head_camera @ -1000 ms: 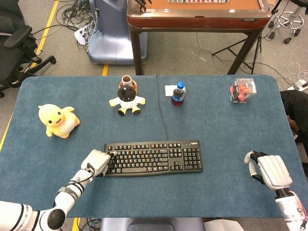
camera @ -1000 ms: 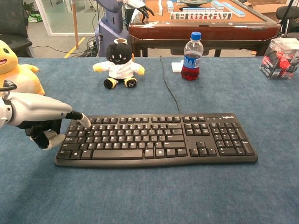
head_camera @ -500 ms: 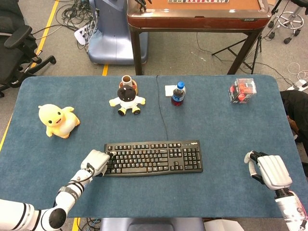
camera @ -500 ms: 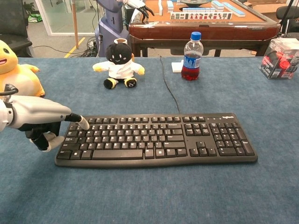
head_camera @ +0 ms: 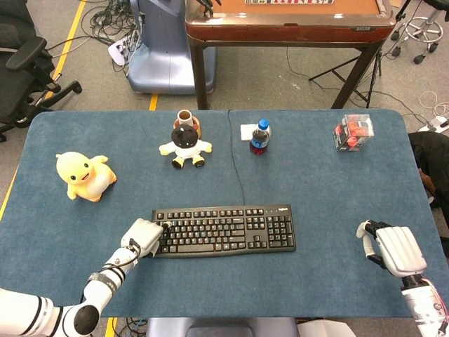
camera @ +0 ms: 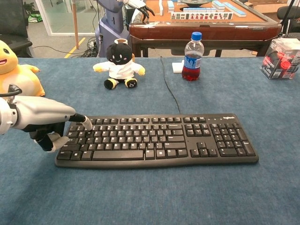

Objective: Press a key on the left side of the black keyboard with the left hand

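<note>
The black keyboard (head_camera: 224, 229) (camera: 157, 138) lies near the front middle of the blue table. My left hand (head_camera: 144, 236) (camera: 43, 120) sits at its left end, one finger stretched out with its tip (camera: 87, 123) touching a key near the upper left corner, the other fingers curled under. It holds nothing. My right hand (head_camera: 393, 249) hovers above the table at the front right, far from the keyboard, fingers slightly apart and empty; the chest view does not show it.
A yellow duck toy (head_camera: 83, 176) (camera: 16, 70) sits at the left. A black-and-white plush (head_camera: 186, 145) (camera: 119, 64), a bottle of red drink (head_camera: 259, 137) (camera: 192, 50) and a clear box (head_camera: 353, 132) (camera: 280, 58) stand along the back. The keyboard cable (head_camera: 237, 158) runs backwards.
The left hand has shifted very slightly right along the keyboard's left edge; its fingertip stays on the upper left keys. The right hand has not moved.
</note>
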